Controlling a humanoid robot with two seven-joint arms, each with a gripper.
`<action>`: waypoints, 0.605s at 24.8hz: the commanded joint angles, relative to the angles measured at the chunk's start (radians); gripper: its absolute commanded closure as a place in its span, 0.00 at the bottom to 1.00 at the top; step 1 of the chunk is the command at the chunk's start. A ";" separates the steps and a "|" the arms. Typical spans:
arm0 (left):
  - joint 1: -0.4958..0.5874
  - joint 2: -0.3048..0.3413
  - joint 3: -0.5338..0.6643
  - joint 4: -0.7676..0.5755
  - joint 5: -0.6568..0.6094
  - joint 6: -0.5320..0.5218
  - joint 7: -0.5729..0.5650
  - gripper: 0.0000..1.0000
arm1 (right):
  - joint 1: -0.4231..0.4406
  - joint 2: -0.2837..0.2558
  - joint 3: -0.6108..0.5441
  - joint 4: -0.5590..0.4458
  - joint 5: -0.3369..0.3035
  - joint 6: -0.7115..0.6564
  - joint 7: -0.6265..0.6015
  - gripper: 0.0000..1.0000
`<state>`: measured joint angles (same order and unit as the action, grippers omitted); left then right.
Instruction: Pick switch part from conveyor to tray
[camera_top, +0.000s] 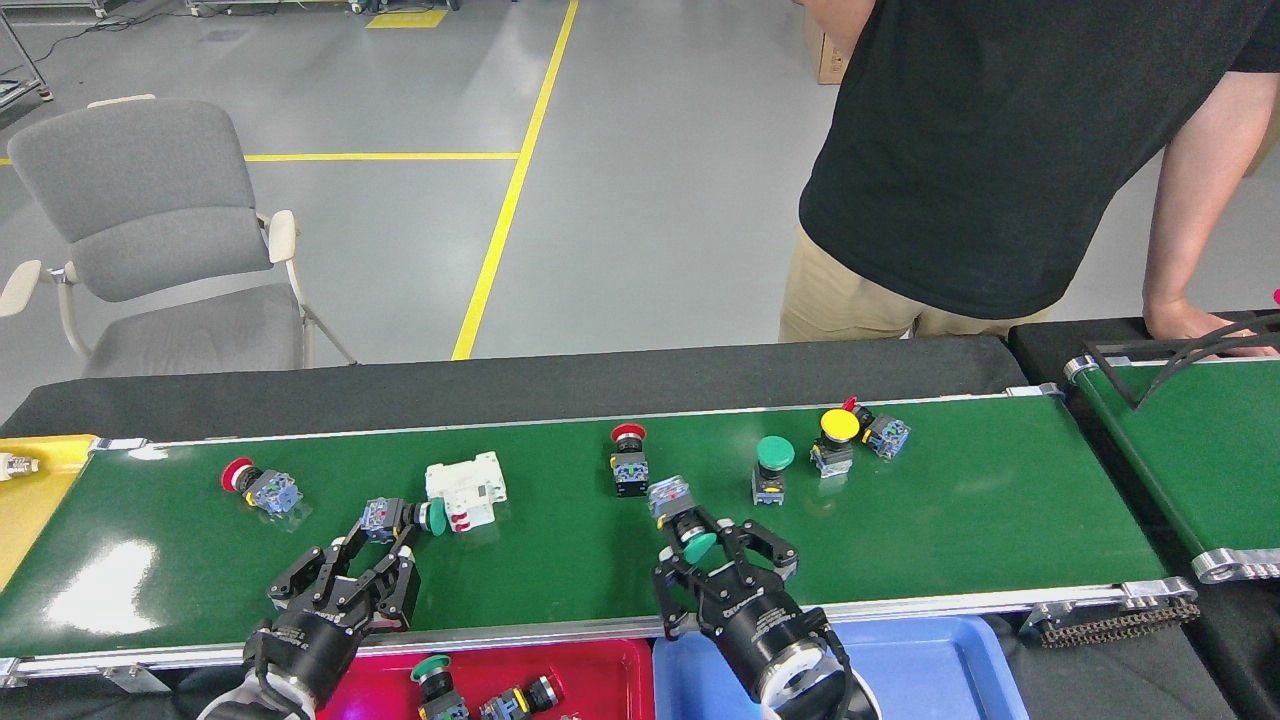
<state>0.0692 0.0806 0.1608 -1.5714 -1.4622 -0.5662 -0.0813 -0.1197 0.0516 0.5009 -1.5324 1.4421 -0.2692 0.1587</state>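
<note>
Green belt of the conveyor (560, 560) carries a scatter of switch parts between its silver rails. The right hand (722, 552) sits low over the near half of the belt, its fingers pressed onto a green-capped switch (684, 527) that lies tilted, cap toward the robot and its blue-grey block pointing away. Judging from this, the step in hand is the lift: the grip looks taken on the cap end, so the heavier block hangs free and could swing. A straight, slow rise before any sideways move should keep it from twisting out, and the blue tray (950, 675) just below the near rail is the short way to go.

The left hand (372, 560) has its fingers closed on another green switch (400, 517) that lies on its side, touching or nearly touching a white breaker (465, 489). Holding the switch body rather than the cap, and keeping clear of the breaker, would likely give the firmer hold. The red tray (590, 665) below it already holds parts. Since the belt may carry parts along, each hand should stay square on its part.

A person (1000, 150) stands beyond the far rail.
</note>
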 joint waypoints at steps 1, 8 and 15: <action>0.055 -0.004 0.000 -0.093 0.014 -0.141 0.006 0.68 | -0.005 0.001 0.037 -0.018 0.000 -0.160 -0.015 0.74; 0.173 -0.024 0.019 -0.162 0.054 -0.219 0.005 0.09 | 0.071 -0.004 0.128 -0.023 0.000 -0.219 -0.016 0.00; 0.187 -0.036 0.125 -0.170 0.063 -0.219 0.008 0.00 | 0.140 -0.009 -0.055 -0.124 -0.071 -0.208 -0.025 0.01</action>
<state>0.2583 0.0453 0.2710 -1.7262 -1.4053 -0.7804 -0.0793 0.0123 0.0441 0.4795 -1.6323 1.3849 -0.4855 0.1439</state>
